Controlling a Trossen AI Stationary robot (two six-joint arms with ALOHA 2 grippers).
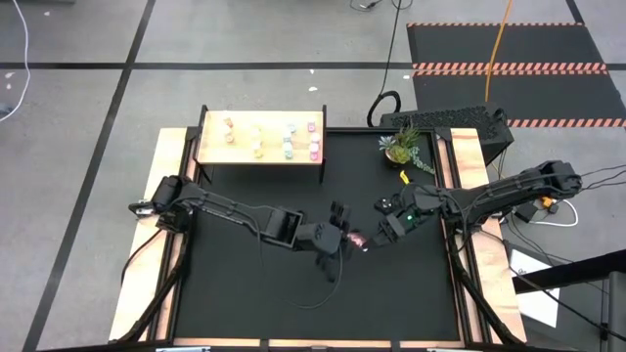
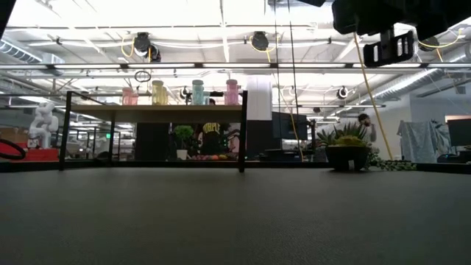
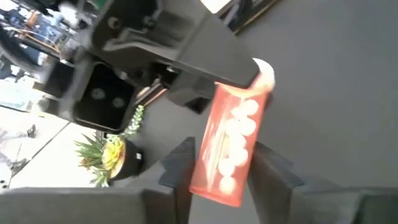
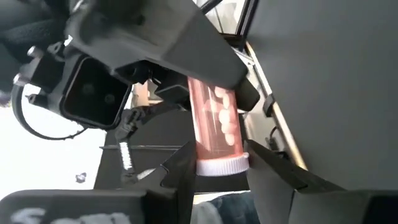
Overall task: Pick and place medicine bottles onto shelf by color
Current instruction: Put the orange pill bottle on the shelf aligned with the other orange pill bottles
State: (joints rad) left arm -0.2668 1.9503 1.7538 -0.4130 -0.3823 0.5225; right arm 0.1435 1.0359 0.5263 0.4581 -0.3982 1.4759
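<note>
Pink bottle [image 1: 357, 238] held between both grippers — left [image 1: 344, 235], right [image 1: 372, 241] — arms outstretched mid-table.

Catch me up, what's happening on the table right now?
Both arms meet above the middle of the table, passing one pink bottle between them. The right gripper clamps its white-cap end, and the left gripper has its fingers around the other end. The shelf at the far left of the table already carries several bottles in rows. A small potted plant sits at the far right.
</note>
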